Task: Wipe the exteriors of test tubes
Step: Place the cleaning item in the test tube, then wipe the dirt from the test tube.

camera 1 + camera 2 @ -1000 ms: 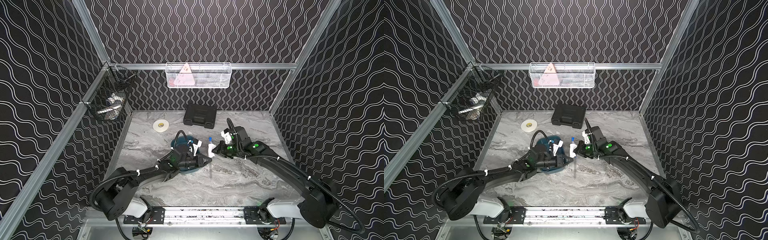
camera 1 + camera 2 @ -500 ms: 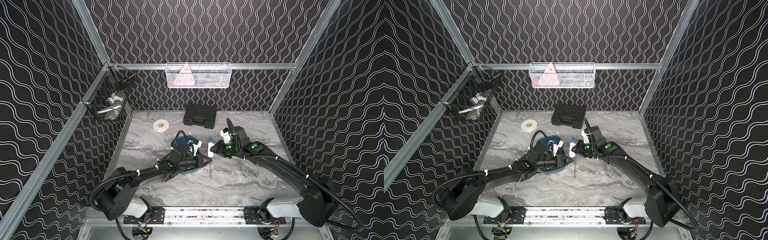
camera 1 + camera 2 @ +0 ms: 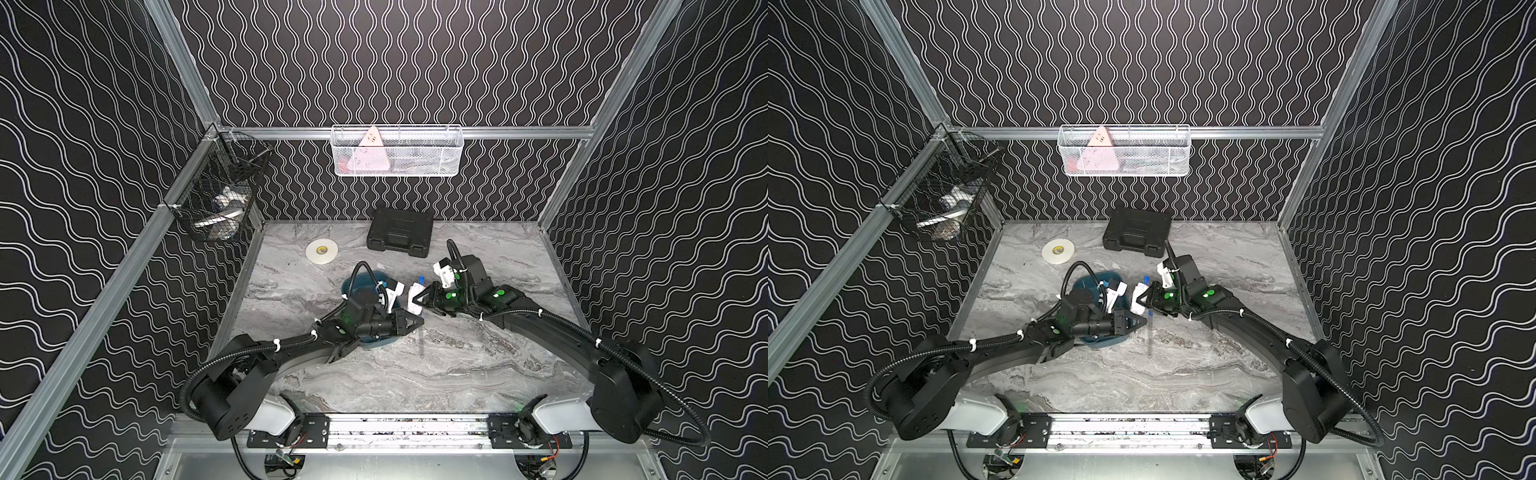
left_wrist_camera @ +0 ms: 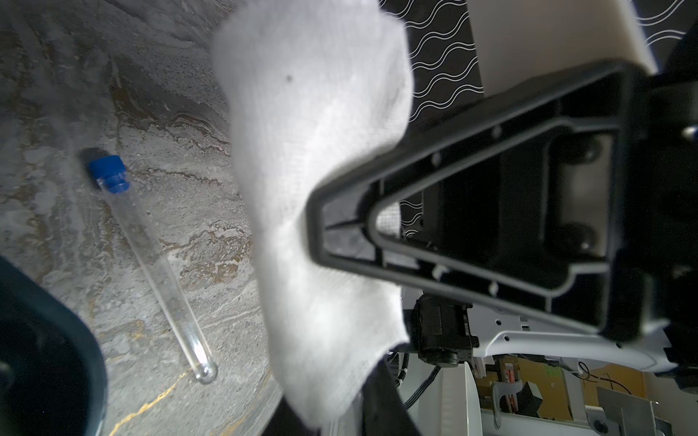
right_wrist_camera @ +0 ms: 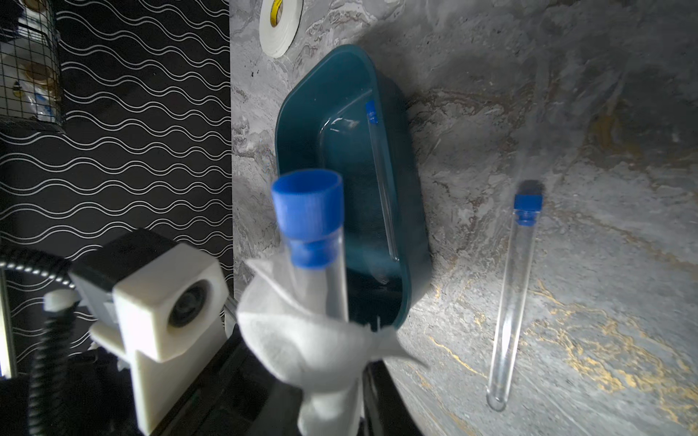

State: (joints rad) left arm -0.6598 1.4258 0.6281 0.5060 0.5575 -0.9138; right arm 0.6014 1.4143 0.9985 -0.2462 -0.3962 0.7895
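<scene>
Grips white tissue (image 5: 302, 339) around capped test tube (image 5: 336, 283) with right fingers (image 3: 428, 299); holds the tube in left fingers (image 3: 409, 322), frame centre.

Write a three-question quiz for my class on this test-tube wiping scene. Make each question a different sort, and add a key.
1. True or false: a test tube lies inside the teal tray.
2. What is wrapped around the raised test tube? A. white tissue; B. blue film; C. nothing.
3. How many blue-capped tubes show in the right wrist view?

Key
1. True.
2. A.
3. Three: the raised one, the one in the tray, and a loose tube lying on the table.
</scene>
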